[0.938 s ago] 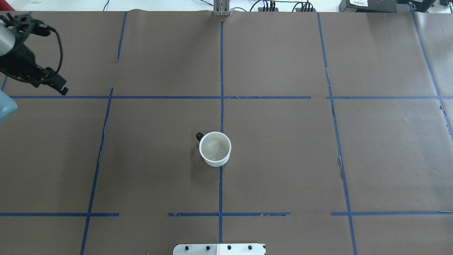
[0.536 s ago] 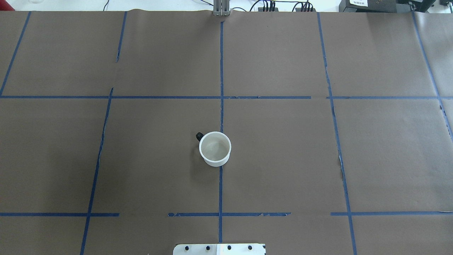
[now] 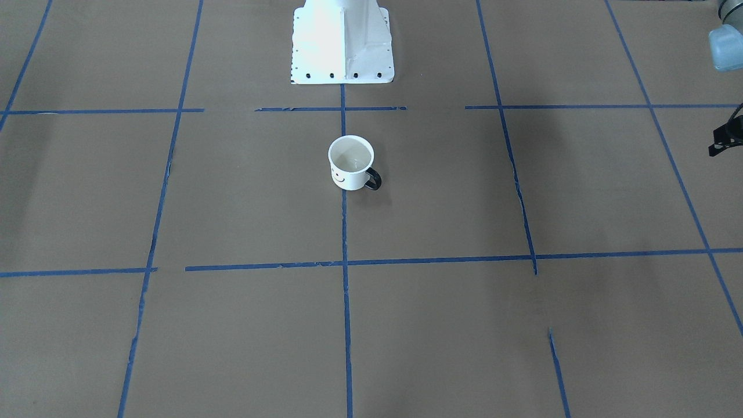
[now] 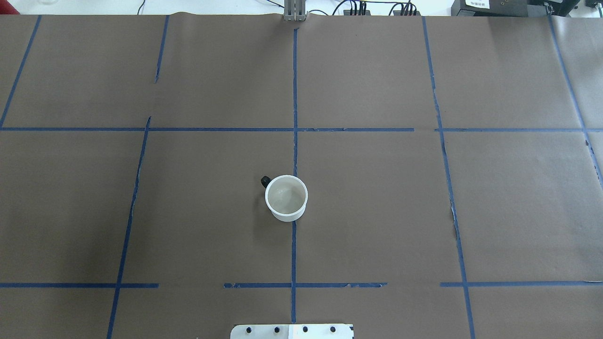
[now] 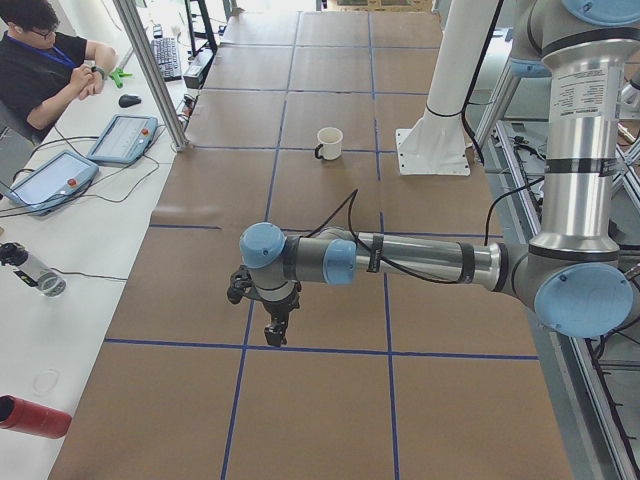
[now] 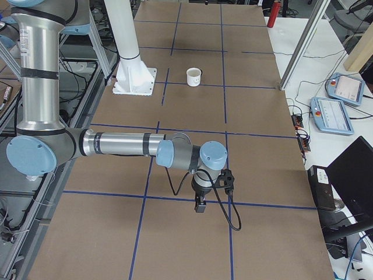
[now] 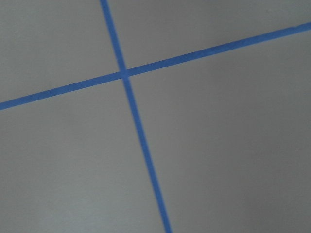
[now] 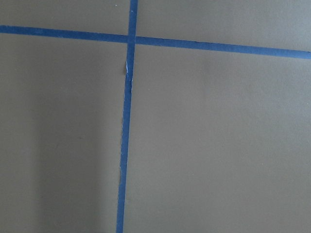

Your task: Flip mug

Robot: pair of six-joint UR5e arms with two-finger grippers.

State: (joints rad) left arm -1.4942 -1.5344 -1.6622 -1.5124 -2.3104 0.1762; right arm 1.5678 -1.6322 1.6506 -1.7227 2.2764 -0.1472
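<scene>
The white mug (image 4: 286, 197) stands upright, mouth up, near the middle of the brown table. In the front-facing view (image 3: 350, 164) its black smiley face shows and its black handle points to that view's right. It also shows far off in both side views (image 5: 329, 142) (image 6: 193, 76). My left gripper (image 5: 275, 330) hangs over the table's left end, far from the mug; only a black edge of it (image 3: 725, 136) shows in the front view. My right gripper (image 6: 200, 205) hangs over the right end. I cannot tell whether either is open or shut.
A white post stands just behind the mug. Blue tape lines (image 4: 294, 94) grid the table. A seated operator (image 5: 45, 70), tablets (image 5: 125, 138) and a red bottle (image 5: 30, 415) are beside the table's far edge.
My left gripper, at the overhead view's left edge 0.9 s ago, has moved out of that view. The mug has not moved.
</scene>
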